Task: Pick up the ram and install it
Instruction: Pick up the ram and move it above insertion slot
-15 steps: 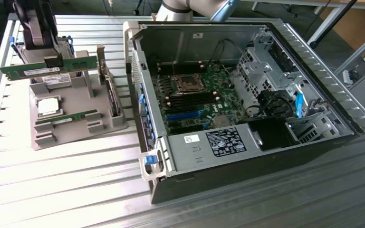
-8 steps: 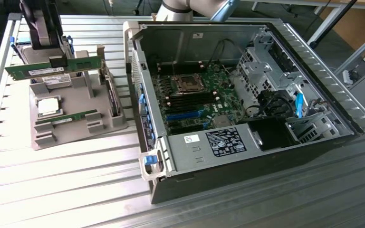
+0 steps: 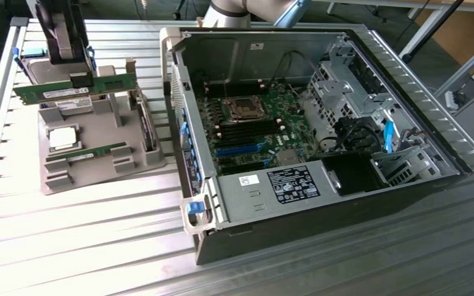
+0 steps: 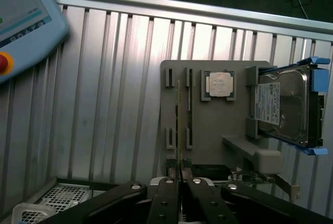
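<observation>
My black gripper hangs over the grey parts holder at the exterior view's left, shut on the ram. The ram is a long green stick with a white label, held level and lifted off the holder. In the wrist view the ram runs edge-on as a thin line out from between the closed fingers. A second green stick still lies in the holder's slot. The open computer case lies at the exterior view's right, with its motherboard and dark memory slots exposed.
On the holder sit a square silver CPU and, behind the gripper, a hard drive in a blue bracket. A teach pendant lies on the slatted metal table. The case walls stand up around the motherboard.
</observation>
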